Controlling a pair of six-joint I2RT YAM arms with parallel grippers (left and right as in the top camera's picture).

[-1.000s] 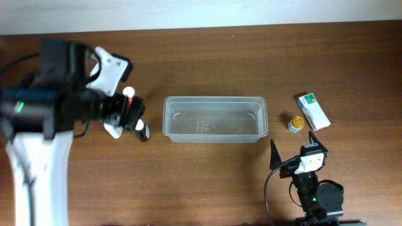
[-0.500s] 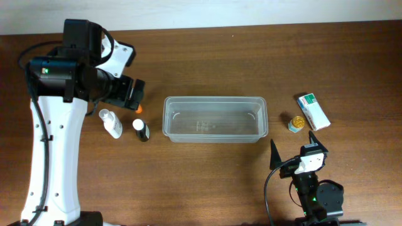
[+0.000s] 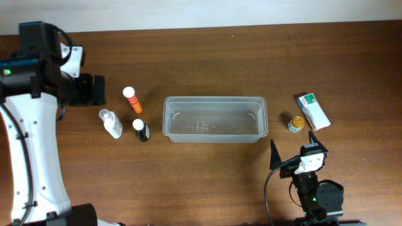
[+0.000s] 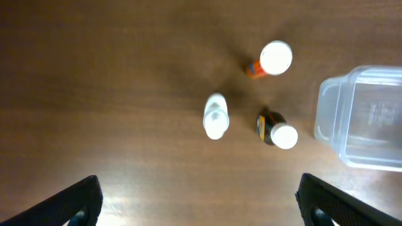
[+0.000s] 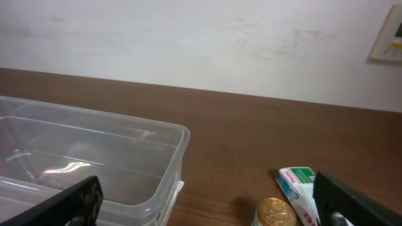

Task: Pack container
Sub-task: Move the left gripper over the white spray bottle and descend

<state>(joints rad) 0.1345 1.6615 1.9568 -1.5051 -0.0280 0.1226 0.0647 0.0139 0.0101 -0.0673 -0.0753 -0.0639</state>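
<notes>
We see the left gripper [image 3: 93,90] far left, jaws spread | three small bottles [image 3: 132,100] standing beside it | the container [image 3: 213,98] mid-table, mouth up, long axis running left to right | jar [image 3: 296,123] and box [image 3: 313,110] beyond | right gripper [image 3: 296,150] low right, jaws spread.

White left arm [image 3: 34,163], black left gripper [image 4: 198,191], cables.
</notes>
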